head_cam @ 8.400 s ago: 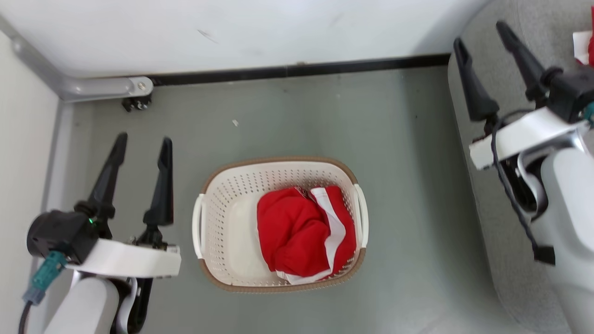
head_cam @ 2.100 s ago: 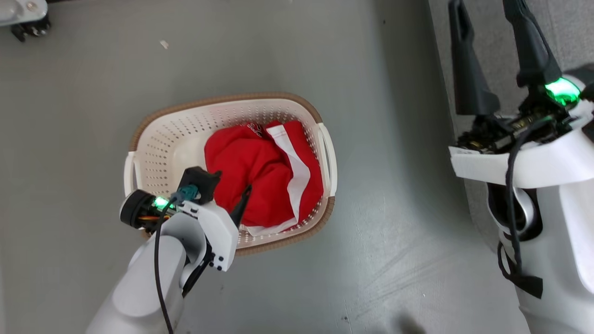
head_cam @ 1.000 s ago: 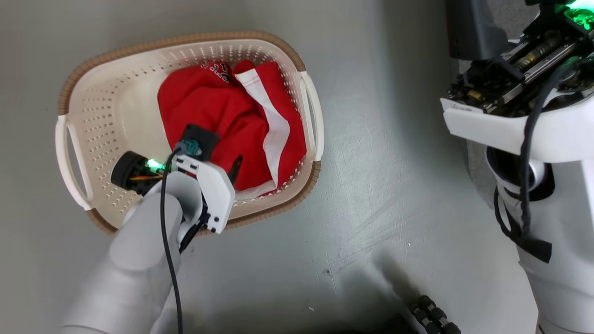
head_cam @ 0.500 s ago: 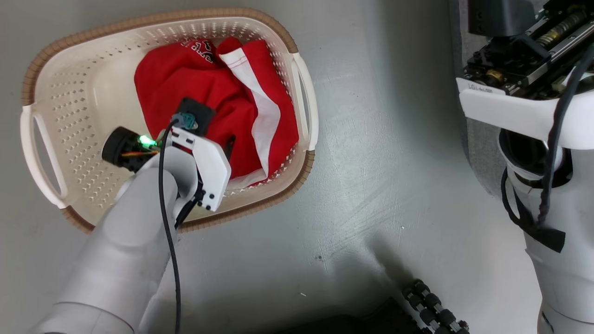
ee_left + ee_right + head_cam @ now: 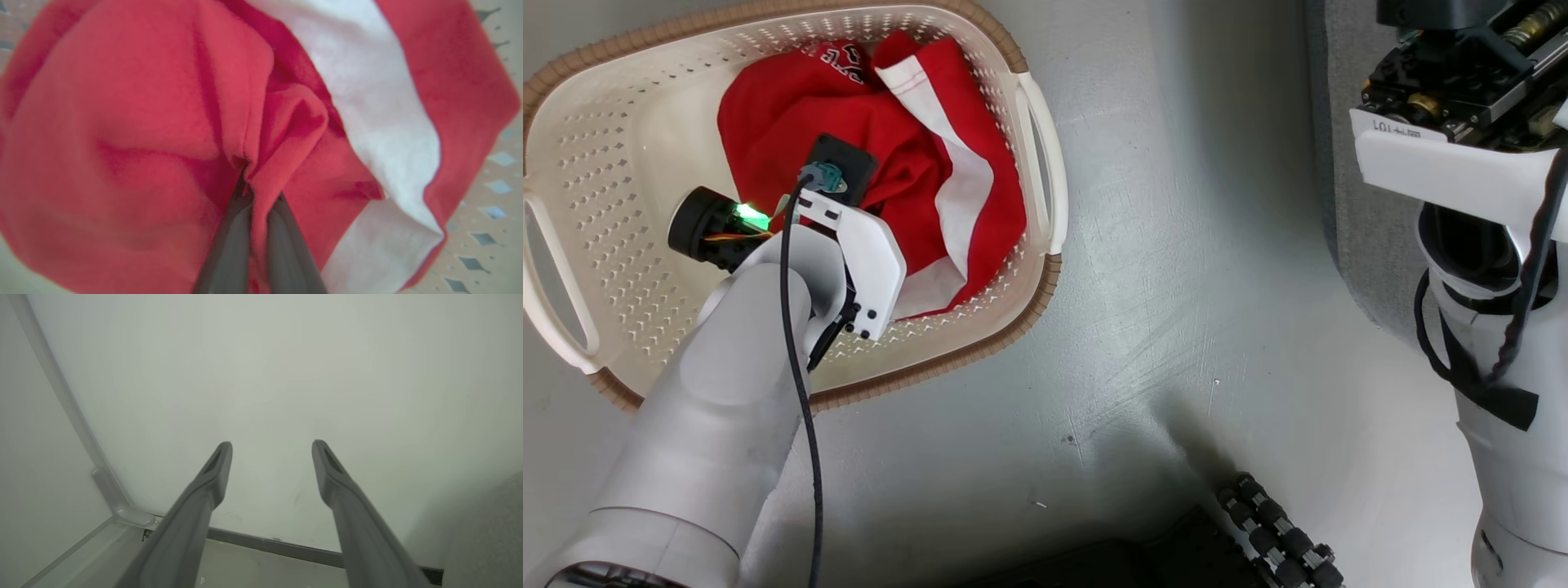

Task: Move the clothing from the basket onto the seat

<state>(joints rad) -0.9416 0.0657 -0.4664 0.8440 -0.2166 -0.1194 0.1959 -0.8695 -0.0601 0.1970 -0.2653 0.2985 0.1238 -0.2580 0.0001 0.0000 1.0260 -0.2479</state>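
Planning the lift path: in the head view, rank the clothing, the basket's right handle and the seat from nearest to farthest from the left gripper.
1. clothing, pinched in the left gripper inside the basket.
2. basket handle, just to the right of the gripper.
3. seat, at the far right, across the floor.

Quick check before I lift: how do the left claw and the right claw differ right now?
The left claw is shut, pinching a fold of the red clothing; the right claw is open and holds nothing. The left claw reaches down into the basket, while the right claw points at the pale wall, away from the basket. Both have two long dark fingers.
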